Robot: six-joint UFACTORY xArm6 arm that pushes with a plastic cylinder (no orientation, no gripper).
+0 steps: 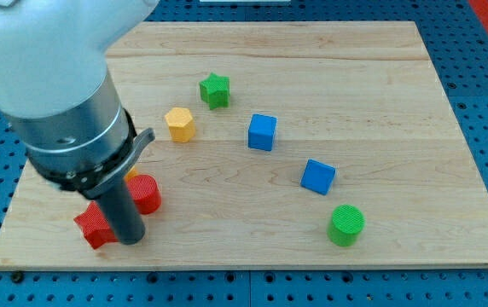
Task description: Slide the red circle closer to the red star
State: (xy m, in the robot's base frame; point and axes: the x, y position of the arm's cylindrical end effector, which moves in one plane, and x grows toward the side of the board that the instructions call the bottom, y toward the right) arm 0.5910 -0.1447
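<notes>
The red circle (147, 194) lies at the view's lower left of the wooden board. The red star (93, 227) lies just left and below it, partly hidden by the rod. My tip (130, 240) comes down between the two, touching or nearly touching both; the exact contact is hidden by the rod. The arm's large grey and white body covers the view's upper left.
A yellow hexagon (179, 124), a green star (214, 89), two blue cubes (262, 132) (318, 176) and a green circle (345, 224) lie across the wooden board (380, 85). A bit of another yellow block peeks out behind the arm (131, 172). The board's bottom edge runs close below the red blocks.
</notes>
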